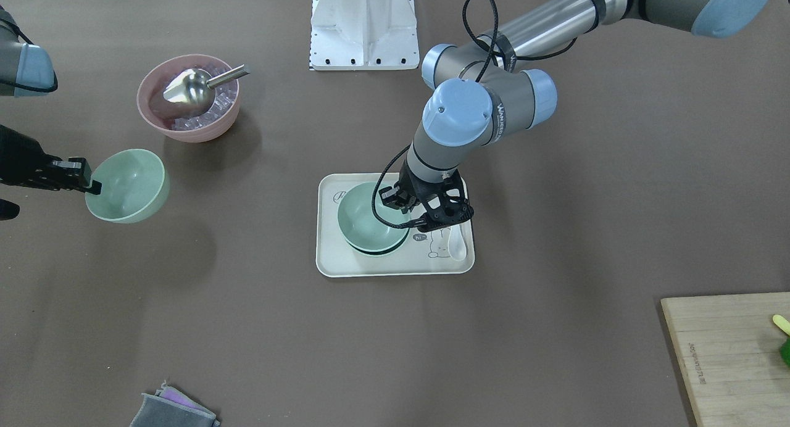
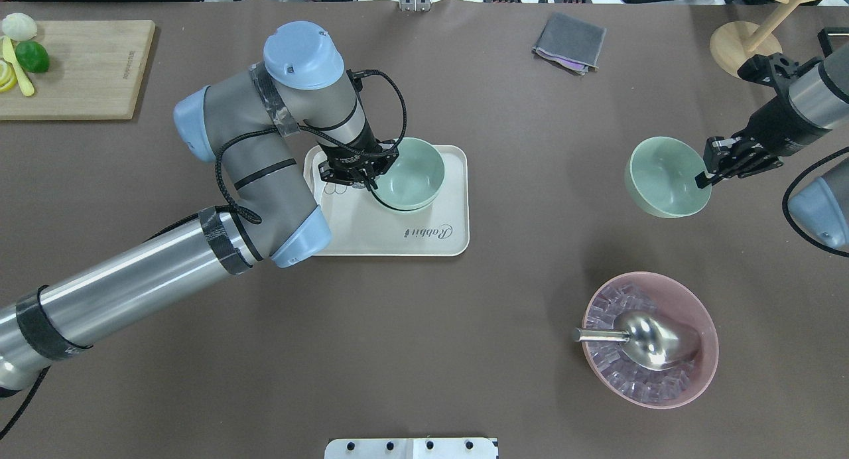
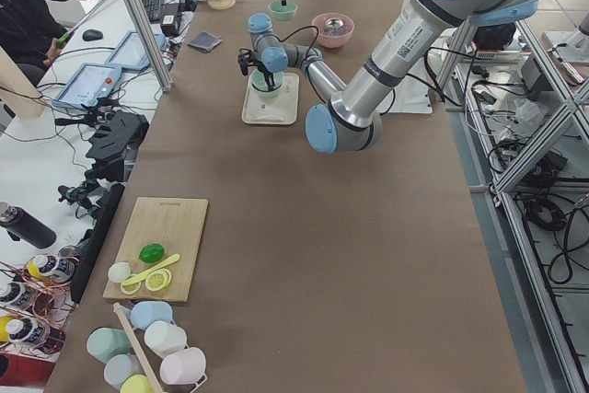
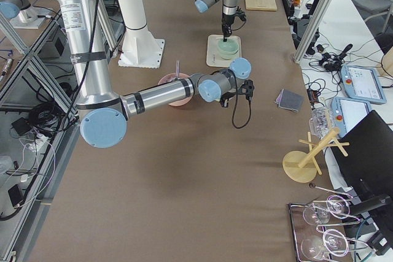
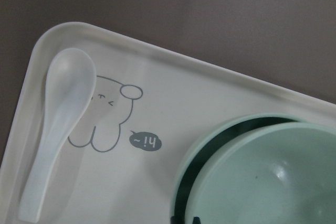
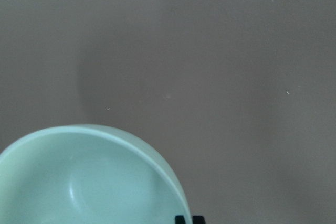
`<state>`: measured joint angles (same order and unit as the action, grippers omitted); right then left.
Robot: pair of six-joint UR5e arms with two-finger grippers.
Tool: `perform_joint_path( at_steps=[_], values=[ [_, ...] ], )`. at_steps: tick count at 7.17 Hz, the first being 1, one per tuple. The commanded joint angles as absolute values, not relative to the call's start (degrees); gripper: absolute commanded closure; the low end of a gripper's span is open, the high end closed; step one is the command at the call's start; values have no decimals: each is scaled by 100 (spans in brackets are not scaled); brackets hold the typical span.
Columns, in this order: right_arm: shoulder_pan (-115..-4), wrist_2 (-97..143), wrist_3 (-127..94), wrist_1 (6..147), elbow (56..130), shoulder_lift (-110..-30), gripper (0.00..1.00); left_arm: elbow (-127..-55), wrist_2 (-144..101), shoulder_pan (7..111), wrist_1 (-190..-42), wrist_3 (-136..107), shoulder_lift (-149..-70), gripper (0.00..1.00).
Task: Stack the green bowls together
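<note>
Left gripper (image 2: 369,184) — fingers pinched on the rim of the upper green bowl (image 2: 414,174), empty, nested in the lower green bowl (image 5: 231,125). Two bowls in that stack, on one cream tray (image 2: 398,237), with one white spoon (image 5: 60,124) beside them.

Right gripper (image 2: 702,179) — fingers clamped on the rim of the third green bowl (image 2: 663,177), empty, held tilted, well apart from the tray.

One pink bowl (image 2: 693,303): clear cubes (image 2: 617,373), one metal scoop (image 2: 647,339).
</note>
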<state>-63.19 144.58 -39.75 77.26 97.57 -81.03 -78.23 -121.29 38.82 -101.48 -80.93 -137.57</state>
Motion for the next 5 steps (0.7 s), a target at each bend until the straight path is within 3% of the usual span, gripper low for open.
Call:
perform_joint_path(
  at_steps=[1, 5],
  values=[
    [-6319, 14449, -3973, 7726, 9756, -8104, 100, -7814, -12120, 3911, -10326, -8095, -13711, 100],
    [-6319, 14379, -3973, 7726, 9773, -8112, 100, -7699, -12120, 3902, -10565, -8095, -13685, 100]
  ],
)
